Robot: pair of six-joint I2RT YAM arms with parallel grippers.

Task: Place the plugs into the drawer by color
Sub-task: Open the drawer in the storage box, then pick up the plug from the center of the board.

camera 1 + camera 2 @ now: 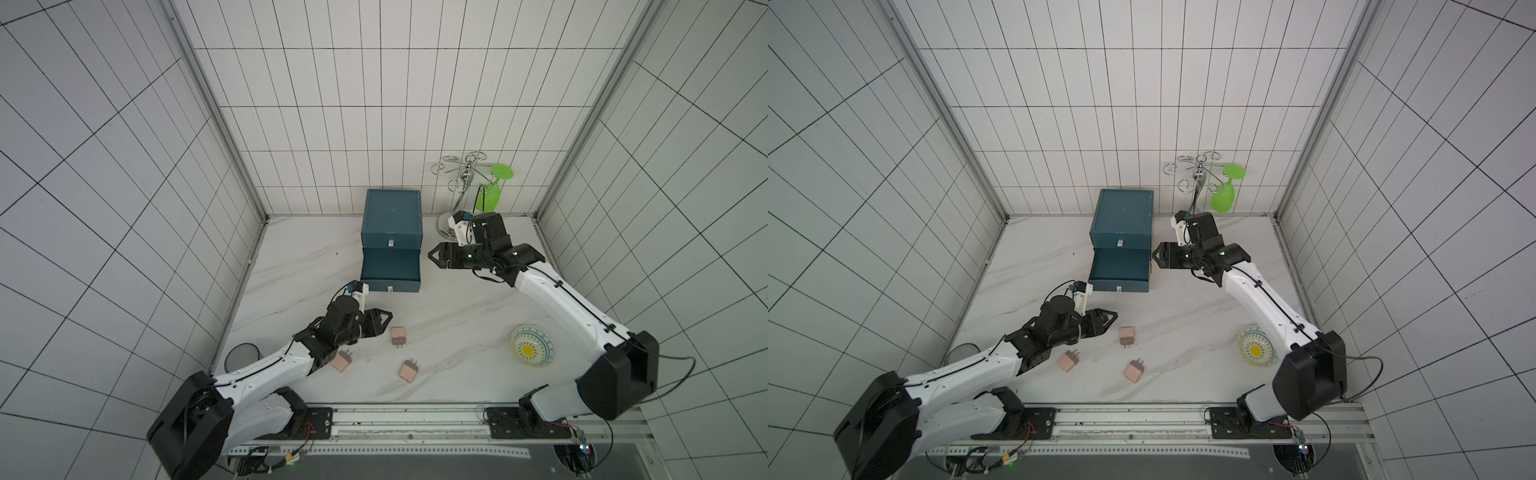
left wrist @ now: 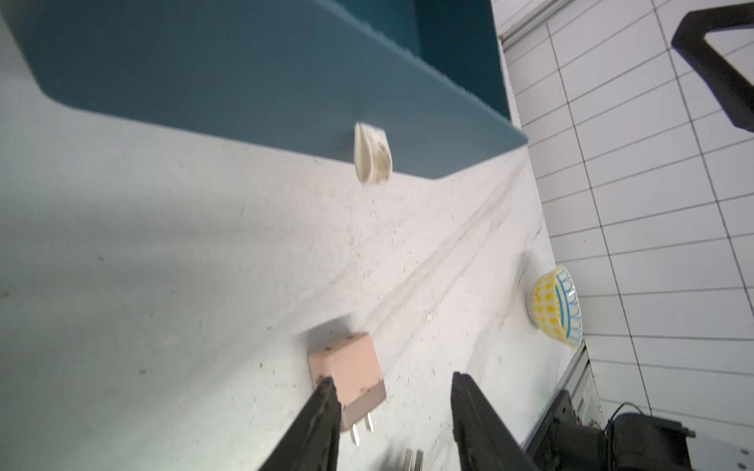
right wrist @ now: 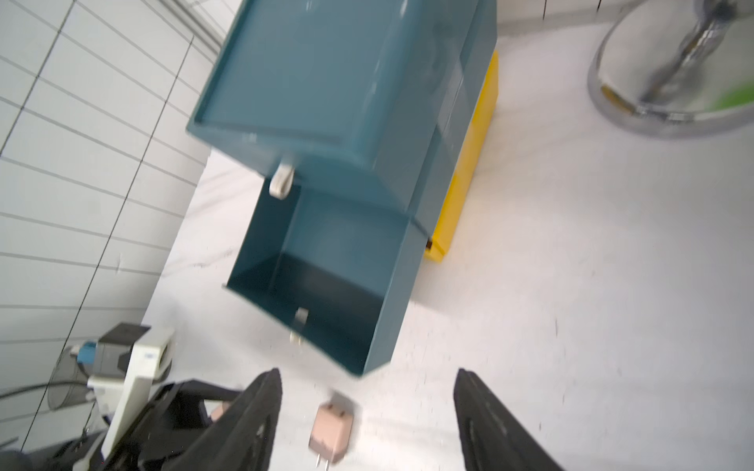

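Left fingers (image 2: 320, 428) apart, plug (image 2: 351, 367) corner hidden

The place was seen to be a robot test cell in a laboratory. The work space was closed on three sides by walls (image 1: 374, 104) covered with a white tile grid, and these were joined at the corners by bare aluminium posts (image 1: 218, 116). A table top (image 1: 457, 299) with a marble pattern was laid between them. Along its front edge a metal rail (image 1: 407, 419) was fixed, and a left arm (image 1: 266, 365) and a right arm (image 1: 557, 299) were mounted on it. Loose wires (image 1: 291, 455) and a small lit circuit board (image 1: 582, 446) were left uncovered beside the rail. Only a few household things were set on the table, among them three pink plugs, a drawer unit (image 1: 390, 216), a chrome glass rack (image 1: 465, 174), a green glass (image 1: 492, 195) and a patterned bowl (image 1: 532, 347).
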